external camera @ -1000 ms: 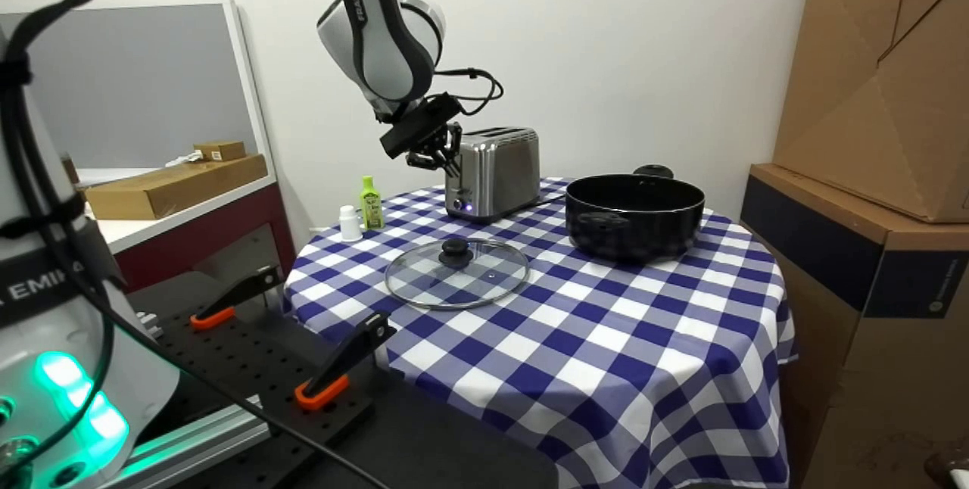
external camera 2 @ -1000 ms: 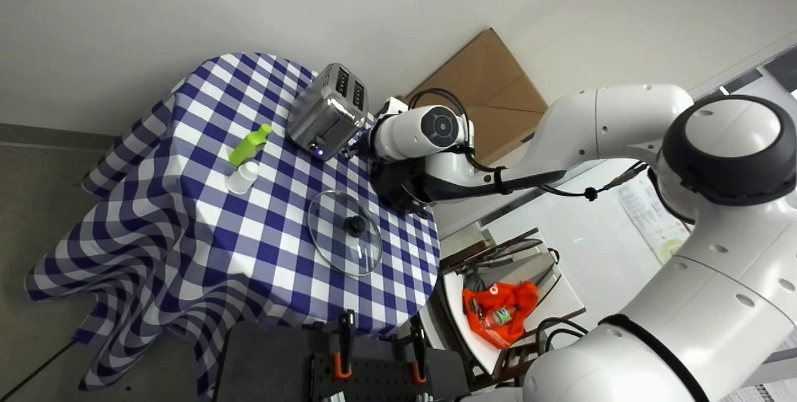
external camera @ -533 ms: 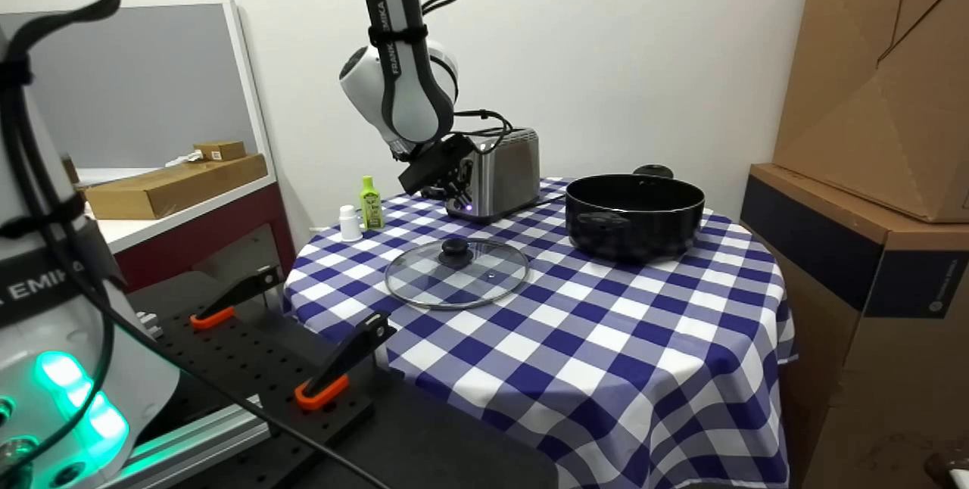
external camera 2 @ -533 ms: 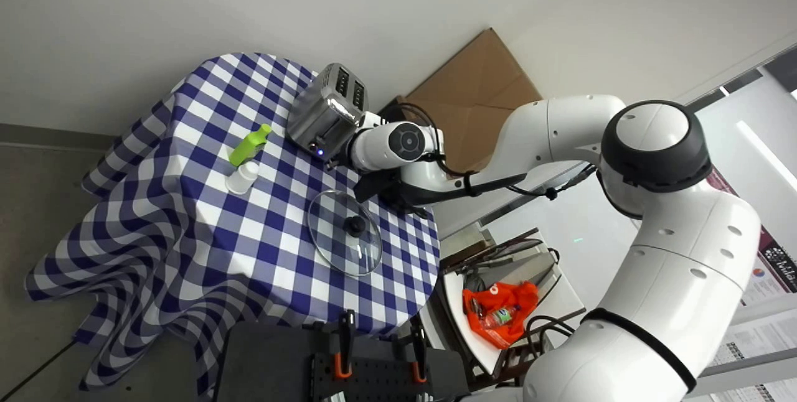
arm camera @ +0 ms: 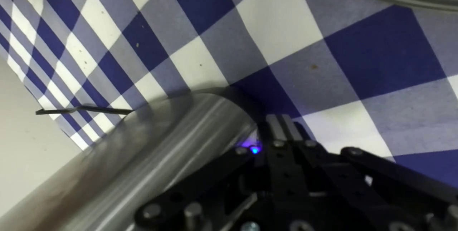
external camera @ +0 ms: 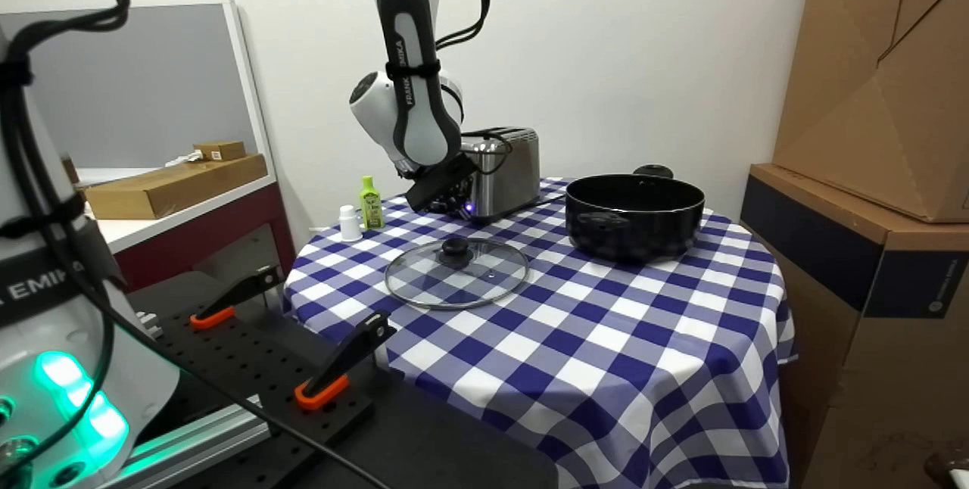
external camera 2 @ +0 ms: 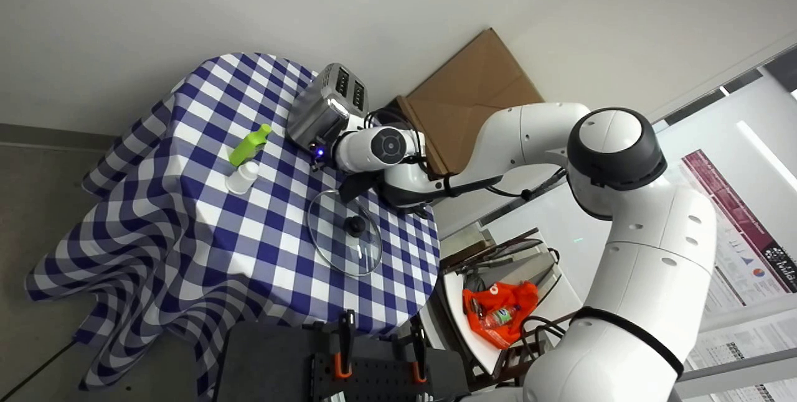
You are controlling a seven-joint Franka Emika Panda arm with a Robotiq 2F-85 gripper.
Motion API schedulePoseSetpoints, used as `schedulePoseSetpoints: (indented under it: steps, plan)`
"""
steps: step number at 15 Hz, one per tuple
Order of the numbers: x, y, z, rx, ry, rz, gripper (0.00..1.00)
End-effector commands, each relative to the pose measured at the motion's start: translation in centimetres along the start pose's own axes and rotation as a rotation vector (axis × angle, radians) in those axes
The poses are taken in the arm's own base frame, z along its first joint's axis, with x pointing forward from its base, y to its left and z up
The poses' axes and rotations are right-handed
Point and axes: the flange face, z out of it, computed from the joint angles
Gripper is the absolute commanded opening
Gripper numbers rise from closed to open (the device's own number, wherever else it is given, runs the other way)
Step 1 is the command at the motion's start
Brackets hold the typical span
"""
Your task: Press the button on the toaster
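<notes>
The silver toaster [external camera: 515, 171] stands at the back of the table, and it also shows in an exterior view [external camera 2: 319, 103]. A blue-purple light [external camera 2: 319, 152] glows low on its narrow end; the same light shows in the wrist view [arm camera: 254, 150]. My gripper [arm camera: 284, 128] is shut with its fingertips together and nothing between them. It points down beside the toaster's lit end, low near the tablecloth. In the wrist view the toaster's metal side [arm camera: 171, 145] lies just left of the fingers. Whether the fingers touch it I cannot tell. The fingers partly hide the toaster's front.
A glass lid [external camera: 457, 273] lies flat in front of the toaster. A black pot [external camera: 634, 220] stands to its right in that view. A green bottle [external camera 2: 250, 145] and a white bottle [external camera 2: 241, 178] stand nearby. The toaster's cord [arm camera: 84, 109] runs off behind it.
The arm has moved down, bringing the gripper lower and across the toaster's lit narrow end. The toaster, lid, pot and bottles have not moved.
</notes>
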Motion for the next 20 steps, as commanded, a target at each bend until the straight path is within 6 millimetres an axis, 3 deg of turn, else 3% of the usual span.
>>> schedulePoseSetpoints:
  steps: [1, 7, 20]
  plan:
    - [1.2, -0.1, 0.9, -0.006, 0.034, 0.008, 0.00]
    - [1.8, 0.2, 0.4, -0.025, 0.061, -0.008, 0.00]
    - [0.7, 0.9, -0.3, -0.028, 0.085, -0.093, 0.00]
